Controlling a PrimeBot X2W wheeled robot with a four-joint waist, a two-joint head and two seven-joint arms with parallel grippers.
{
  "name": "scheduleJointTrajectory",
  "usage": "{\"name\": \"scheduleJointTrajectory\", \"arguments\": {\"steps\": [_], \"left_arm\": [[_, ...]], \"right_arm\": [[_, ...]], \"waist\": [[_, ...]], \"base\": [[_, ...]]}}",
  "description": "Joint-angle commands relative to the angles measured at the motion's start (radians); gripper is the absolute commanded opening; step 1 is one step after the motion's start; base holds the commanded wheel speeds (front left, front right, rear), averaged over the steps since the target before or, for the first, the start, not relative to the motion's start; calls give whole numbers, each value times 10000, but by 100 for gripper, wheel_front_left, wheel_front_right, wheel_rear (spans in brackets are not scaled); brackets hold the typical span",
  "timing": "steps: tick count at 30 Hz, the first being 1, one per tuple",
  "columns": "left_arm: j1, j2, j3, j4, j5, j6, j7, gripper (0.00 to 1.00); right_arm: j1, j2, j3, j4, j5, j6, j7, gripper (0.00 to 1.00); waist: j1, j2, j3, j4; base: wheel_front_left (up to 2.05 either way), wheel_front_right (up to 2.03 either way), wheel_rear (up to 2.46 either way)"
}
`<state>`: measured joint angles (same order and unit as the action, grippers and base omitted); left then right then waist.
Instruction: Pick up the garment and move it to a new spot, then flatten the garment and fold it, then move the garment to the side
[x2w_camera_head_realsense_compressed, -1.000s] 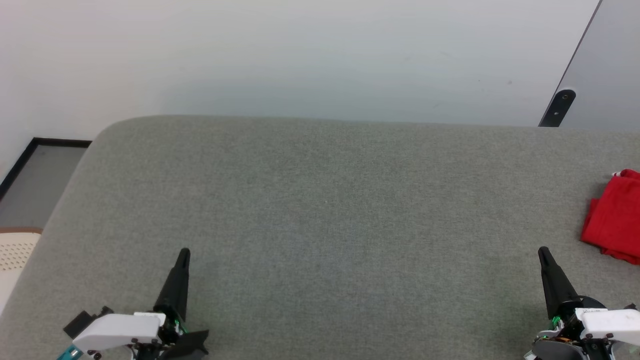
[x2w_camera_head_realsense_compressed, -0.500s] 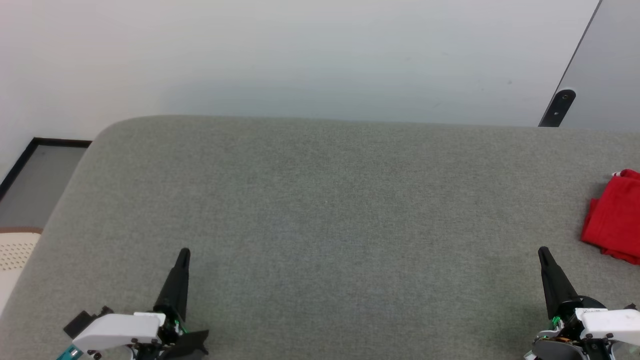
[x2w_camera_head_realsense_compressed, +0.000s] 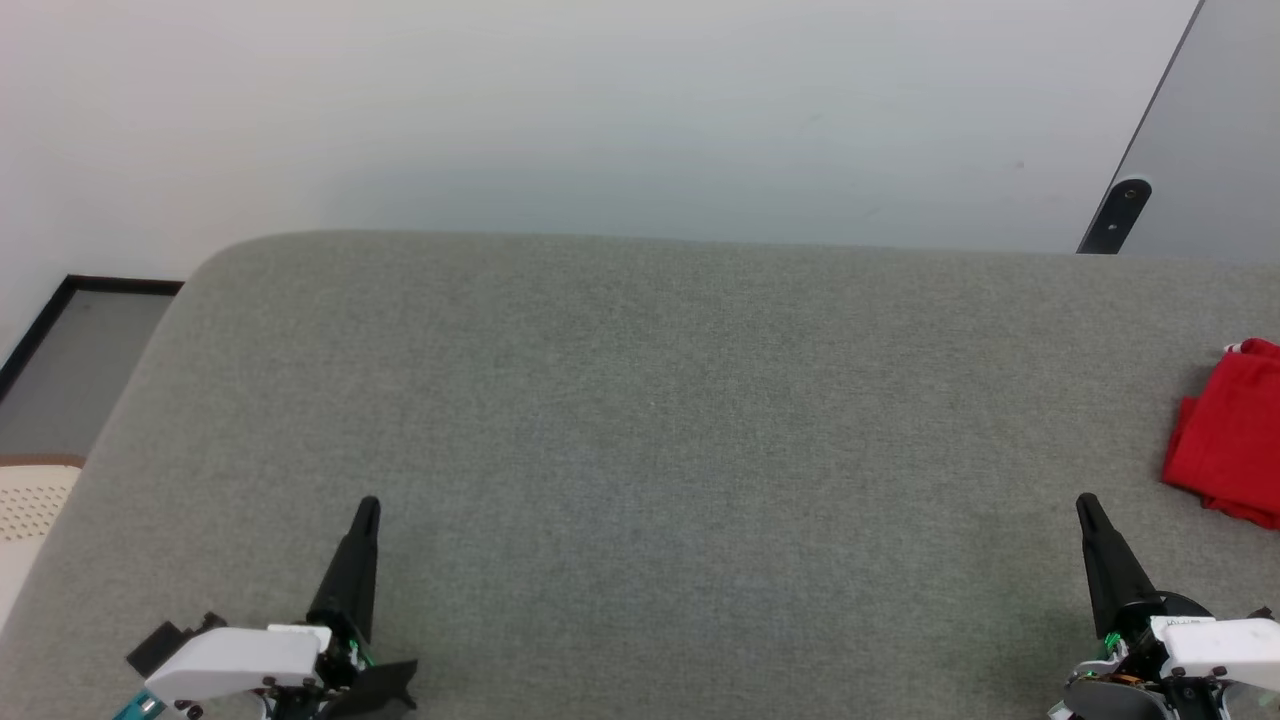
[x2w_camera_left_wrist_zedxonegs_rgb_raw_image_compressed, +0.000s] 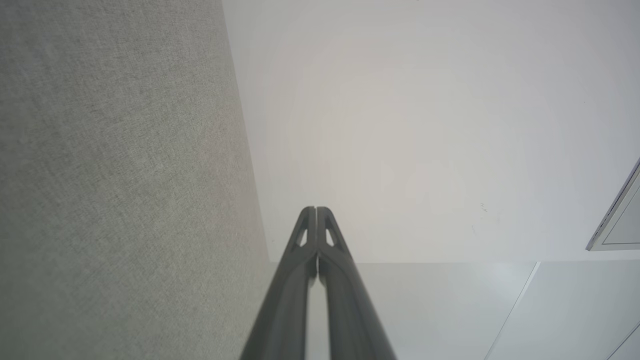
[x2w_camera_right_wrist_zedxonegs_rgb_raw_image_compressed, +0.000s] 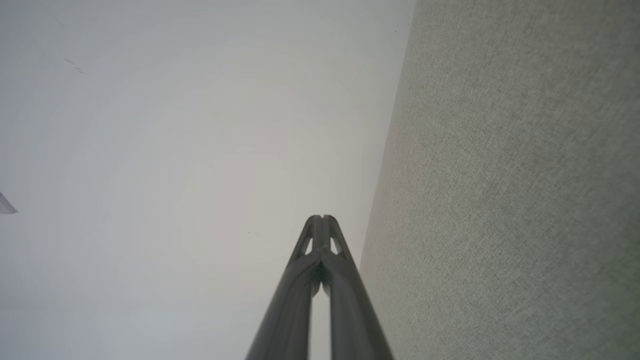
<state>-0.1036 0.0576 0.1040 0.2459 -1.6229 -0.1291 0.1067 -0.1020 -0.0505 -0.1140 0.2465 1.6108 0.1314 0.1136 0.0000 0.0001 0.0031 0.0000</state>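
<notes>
The garment (x2w_camera_head_realsense_compressed: 1230, 435) lies folded at the right edge of the head view on the grey fabric table (x2w_camera_head_realsense_compressed: 660, 400), cut off by the frame; its red cloth shows, with a bit of white trim at its far corner. My right gripper (x2w_camera_head_realsense_compressed: 1087, 505) is shut and holds nothing, near the table's front right, apart from the garment. At the front left, my left gripper (x2w_camera_head_realsense_compressed: 368, 508) is shut and holds nothing. The left wrist view has the left gripper (x2w_camera_left_wrist_zedxonegs_rgb_raw_image_compressed: 316, 210) with its tips pressed together. The right gripper (x2w_camera_right_wrist_zedxonegs_rgb_raw_image_compressed: 322, 218) looks the same in the right wrist view.
A pale wall (x2w_camera_head_realsense_compressed: 600, 110) rises behind the table. A grey panel with a black bracket (x2w_camera_head_realsense_compressed: 1115, 215) stands at the back right. Left of the table are a dark-framed floor panel (x2w_camera_head_realsense_compressed: 70, 350) and a beige perforated object (x2w_camera_head_realsense_compressed: 30, 500).
</notes>
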Motion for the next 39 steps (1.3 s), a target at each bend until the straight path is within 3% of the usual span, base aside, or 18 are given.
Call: {"name": "scheduleJointTrajectory", "arguments": {"steps": [1,39], "left_arm": [[-101,-13,27,15,48,-46,24,0],[-106,-42,72,18,88,-46,59,0]], "right_arm": [[-123,26,-2,4,41,-14,-12,0],[-124,26,0,4,42,-14,-14,0]], "waist": [[0,-1,0,0],[0,-1,0,0]], "base": [[0,0,0],[0,0,0]]}}
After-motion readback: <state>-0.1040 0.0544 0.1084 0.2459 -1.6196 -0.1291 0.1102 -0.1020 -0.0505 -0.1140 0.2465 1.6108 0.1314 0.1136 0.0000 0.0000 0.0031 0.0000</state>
